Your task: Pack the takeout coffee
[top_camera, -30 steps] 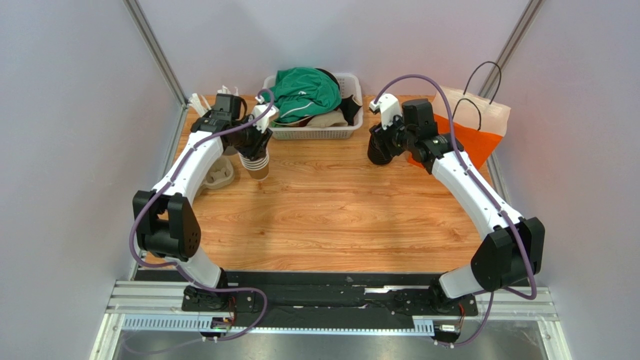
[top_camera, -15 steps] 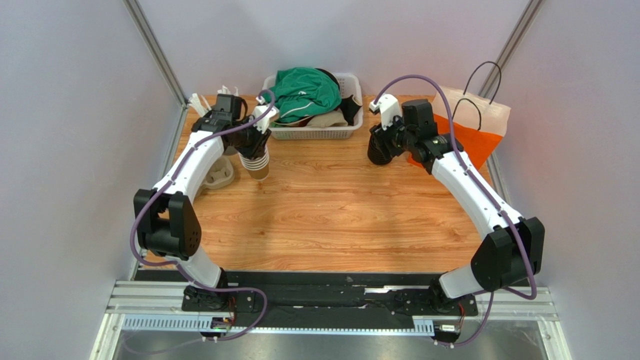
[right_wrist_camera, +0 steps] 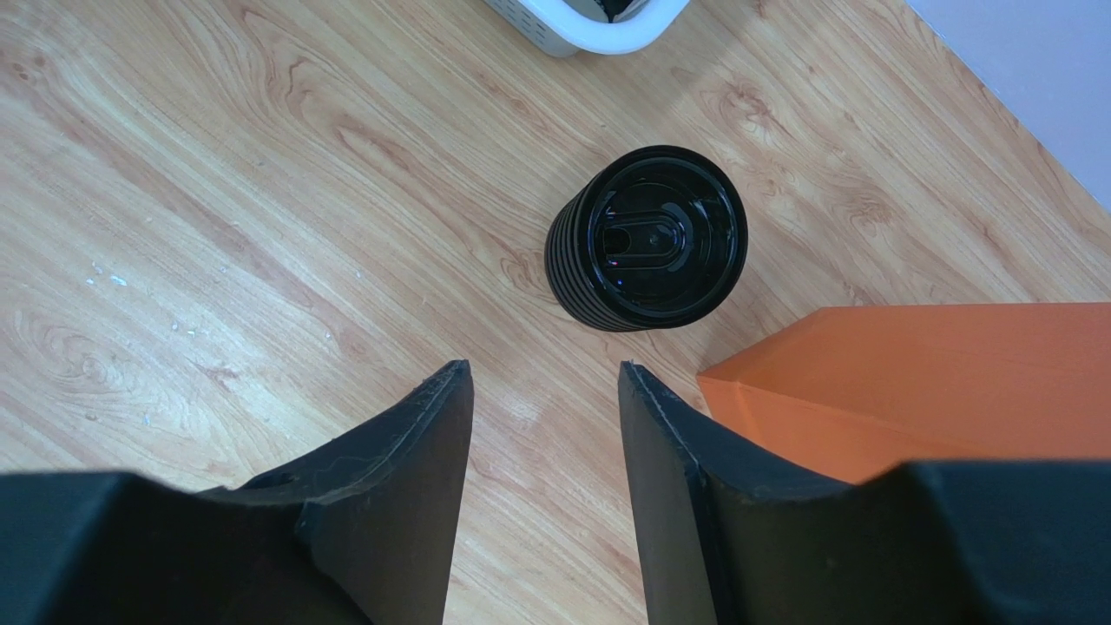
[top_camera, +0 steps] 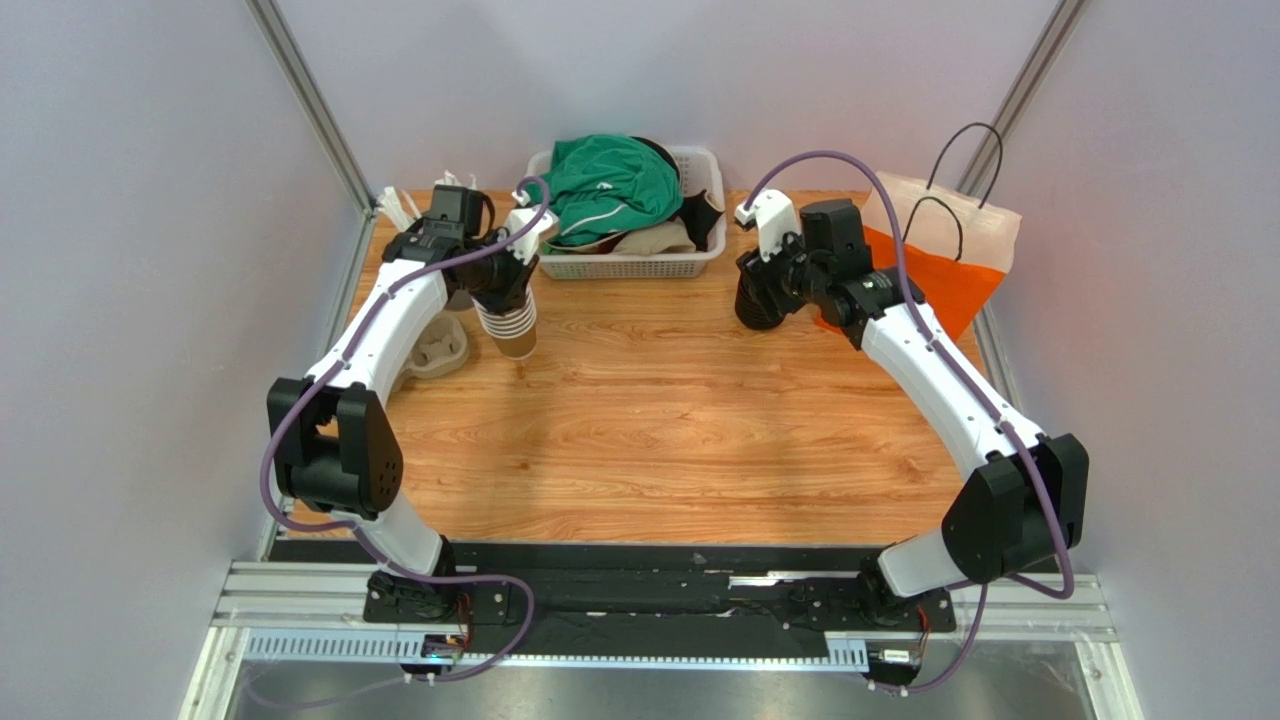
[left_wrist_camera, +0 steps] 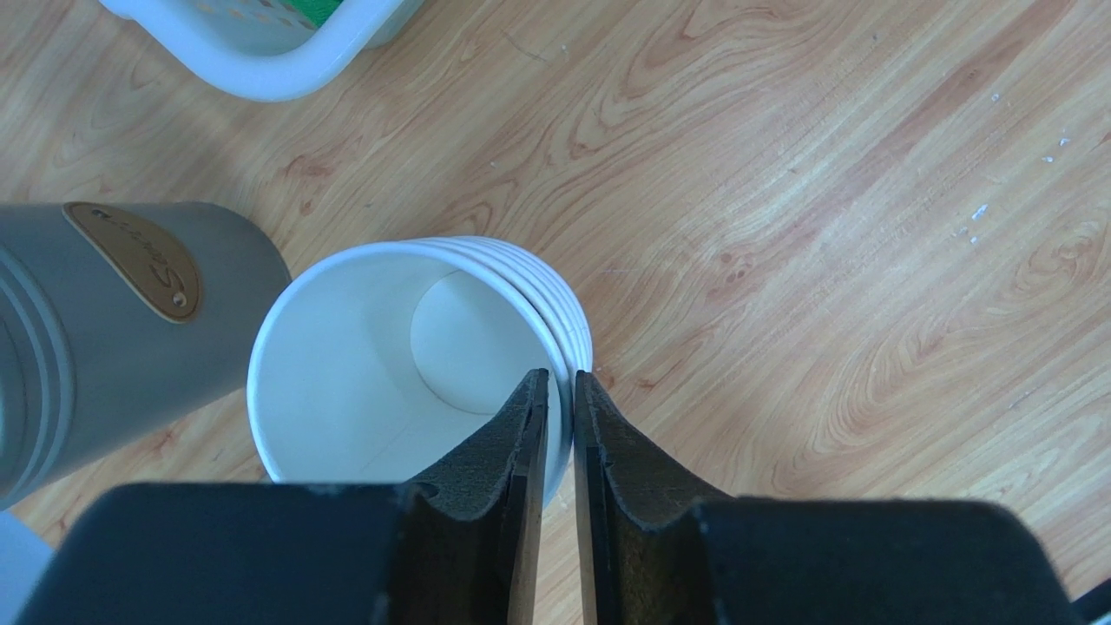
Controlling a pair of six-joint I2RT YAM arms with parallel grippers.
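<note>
Starts by pinching the rim of the stack of paper cups [left_wrist_camera: 391,378] with the left gripper [left_wrist_camera: 558,380], holds the right gripper [right_wrist_camera: 545,371] open near the black lids [right_wrist_camera: 648,237] by the orange bag [right_wrist_camera: 913,378], finds no lidded takeout coffee yet, next needs a slow lift of one cup.

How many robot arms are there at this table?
2. The left arm reaches the stack of paper cups at the far left; the right arm reaches toward the black lids beside the orange bag, far right.
</note>
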